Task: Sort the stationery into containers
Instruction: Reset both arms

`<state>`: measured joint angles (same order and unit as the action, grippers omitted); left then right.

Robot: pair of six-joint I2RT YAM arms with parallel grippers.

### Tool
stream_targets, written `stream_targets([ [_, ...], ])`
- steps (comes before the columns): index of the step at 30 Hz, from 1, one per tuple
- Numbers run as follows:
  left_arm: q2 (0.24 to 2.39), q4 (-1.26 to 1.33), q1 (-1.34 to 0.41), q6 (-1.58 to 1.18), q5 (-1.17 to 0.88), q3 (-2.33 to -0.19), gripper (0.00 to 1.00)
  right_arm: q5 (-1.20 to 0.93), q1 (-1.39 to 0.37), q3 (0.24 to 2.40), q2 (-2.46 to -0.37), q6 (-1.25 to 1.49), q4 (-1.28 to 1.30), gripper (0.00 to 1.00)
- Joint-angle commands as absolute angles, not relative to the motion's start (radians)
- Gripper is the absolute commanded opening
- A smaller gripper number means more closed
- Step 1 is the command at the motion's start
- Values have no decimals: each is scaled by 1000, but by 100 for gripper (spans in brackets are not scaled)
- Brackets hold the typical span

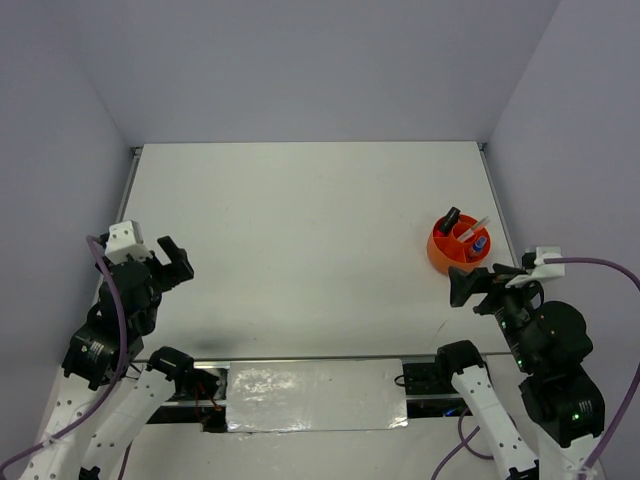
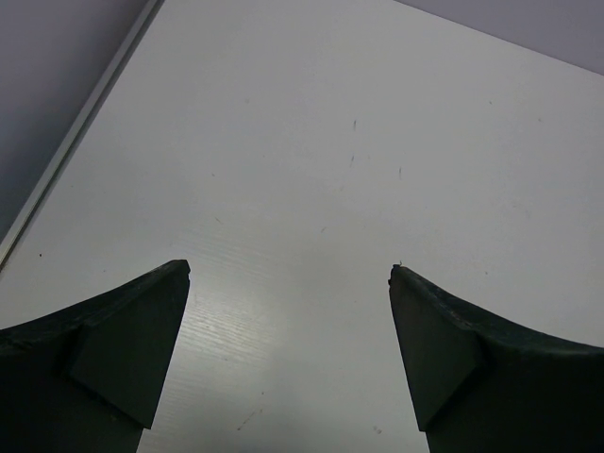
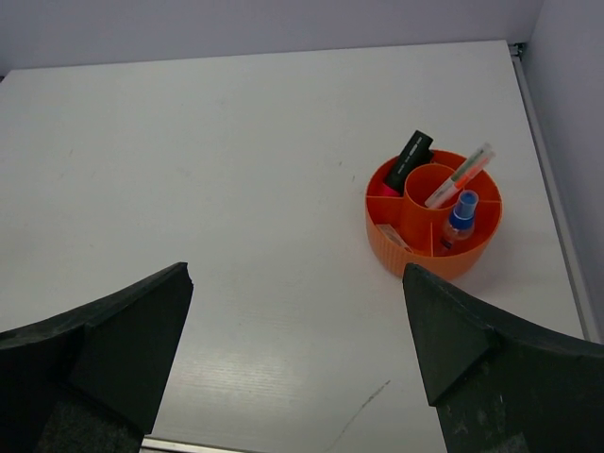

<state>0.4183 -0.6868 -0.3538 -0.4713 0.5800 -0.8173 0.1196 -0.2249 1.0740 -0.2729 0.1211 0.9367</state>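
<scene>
Nearest the top camera, the left gripper at nine o'clock and the right gripper at four both hang spread wide, grasping nothing, over a white table with pale grey walls. One orange bowl stands at three o'clock. The left wrist view shows faintly scratched tabletop between the fingers. In the right wrist view, the bowl at two o'clock holds one black highlighter, one pen and one blue-capped bottle; the highlighter's label is unreadable.

orange bowl: far right | holds black highlighter, pen, blue-capped bottle
</scene>
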Motion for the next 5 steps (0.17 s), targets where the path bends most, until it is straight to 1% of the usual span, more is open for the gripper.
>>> stream_targets([
  [1, 411, -641, -350, -453, 575, -818, 99, 123, -230, 1074, -259, 112, 917, 100],
  [5, 411, -635, -348, -451, 569, -813, 99, 117, -230, 1075, -262, 115, 914, 100],
])
